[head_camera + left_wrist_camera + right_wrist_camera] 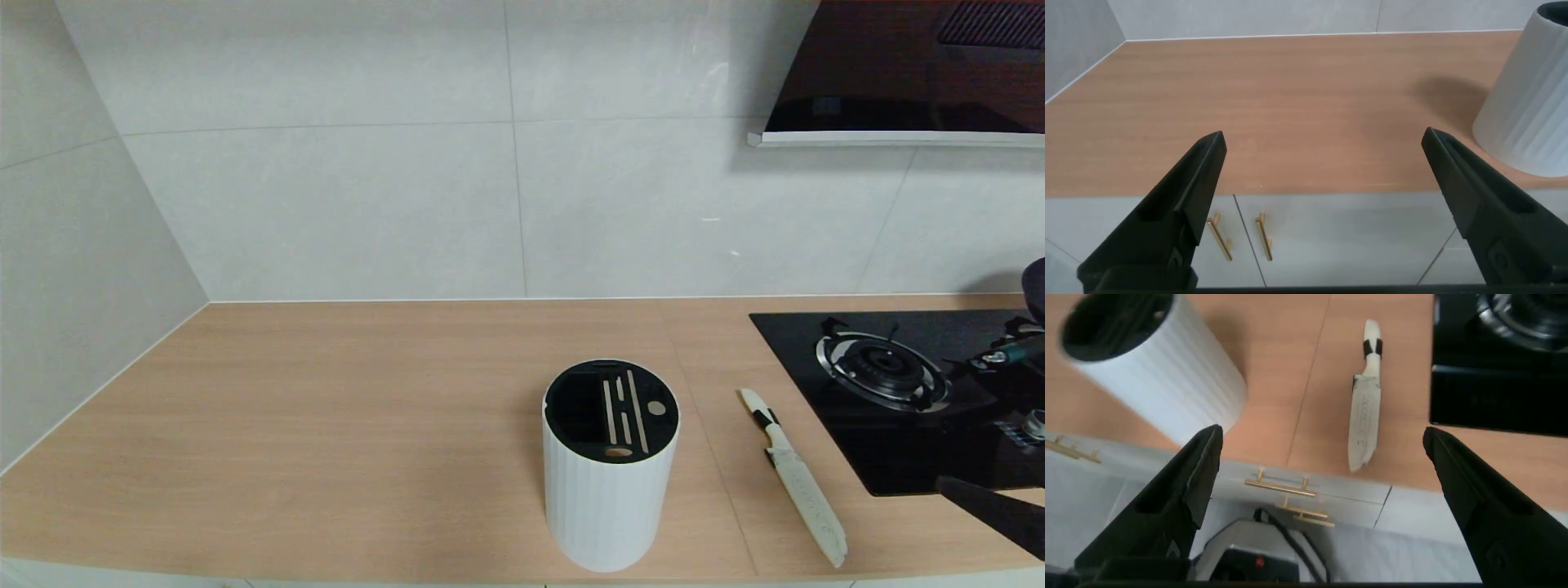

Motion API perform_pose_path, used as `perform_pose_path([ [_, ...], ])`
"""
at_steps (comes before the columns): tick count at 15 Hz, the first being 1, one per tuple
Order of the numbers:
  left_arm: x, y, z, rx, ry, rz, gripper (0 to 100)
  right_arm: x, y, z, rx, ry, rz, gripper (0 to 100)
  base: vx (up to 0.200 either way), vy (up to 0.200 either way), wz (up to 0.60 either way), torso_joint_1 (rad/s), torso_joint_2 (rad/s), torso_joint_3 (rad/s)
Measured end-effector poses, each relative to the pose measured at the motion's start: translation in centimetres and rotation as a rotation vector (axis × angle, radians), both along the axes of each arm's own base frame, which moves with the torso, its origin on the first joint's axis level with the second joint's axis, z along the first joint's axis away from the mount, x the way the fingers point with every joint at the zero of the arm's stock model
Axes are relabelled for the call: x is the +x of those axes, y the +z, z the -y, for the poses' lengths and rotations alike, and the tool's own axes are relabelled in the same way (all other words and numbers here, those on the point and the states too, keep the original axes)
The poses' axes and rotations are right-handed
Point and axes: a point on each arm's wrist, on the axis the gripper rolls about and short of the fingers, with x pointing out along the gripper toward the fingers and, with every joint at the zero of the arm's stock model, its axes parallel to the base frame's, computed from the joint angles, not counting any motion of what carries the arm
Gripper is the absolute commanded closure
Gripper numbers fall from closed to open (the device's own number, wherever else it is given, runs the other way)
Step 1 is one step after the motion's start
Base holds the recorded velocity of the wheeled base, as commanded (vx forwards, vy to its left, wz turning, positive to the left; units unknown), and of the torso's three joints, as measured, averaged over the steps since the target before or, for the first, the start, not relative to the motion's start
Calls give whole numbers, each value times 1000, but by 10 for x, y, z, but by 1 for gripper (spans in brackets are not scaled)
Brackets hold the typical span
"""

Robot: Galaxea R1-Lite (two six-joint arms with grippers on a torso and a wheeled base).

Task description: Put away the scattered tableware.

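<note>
Here we are at the light wooden countertop (326, 425), and the white knife with the pale handle and black collar (792, 478) is lying flat on it. Its handle points toward the tiled wall and its blade tip toward the front edge. It sits between the tall white ribbed cylinder holder with the black slotted top (608, 482) and the black glass gas hob (898, 408), touching neither one. The holder stands upright near the front of the counter, its slots facing up.

Now the arms. The left gripper (1324, 151) hangs at the front edge of the counter, its two dark fingers spread wide with nothing between them, and the holder (1531, 98) is off to one side of it. The right gripper (1323, 437) is up above the front edge too, fingers just as wide apart and holding nothing. Beyond them lie the knife (1365, 416) and the holder (1167, 367). Brass cabinet handles (1282, 486) glint below the counter's lip.

From the head camera, a dark wedge (992, 510) pokes in beside the hob's near corner, probably one of the right gripper's fingers, though I can't say for sure.
</note>
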Motion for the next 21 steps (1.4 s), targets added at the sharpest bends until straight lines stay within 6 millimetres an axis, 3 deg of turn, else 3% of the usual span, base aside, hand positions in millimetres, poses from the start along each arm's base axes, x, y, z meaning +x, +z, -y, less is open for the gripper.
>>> perform_pose_path([
  [4,0,0,0,-1,0,0,0,76,-19,-4,-17,-13,-53,0,0,0,0,0,0,0],
  [6,0,0,0,-1,0,0,0,113,-40,-7,-58,-72,-57,0,0,0,0,0,0,0],
  [9,0,0,0,-1,0,0,0,153,-78,-13,-123,-109,-54,0,0,0,0,0,0,0],
  [13,0,0,0,-1,0,0,0,183,-123,-22,-169,-98,-130,0,0,0,0,0,0,0],
  [16,0,0,0,-1,0,0,0,195,-148,-26,-216,-113,-190,0,0,0,0,0,0,0],
  [21,0,0,0,-1,0,0,0,211,-169,-31,-242,-129,-174,0,0,0,0,0,0,0],
])
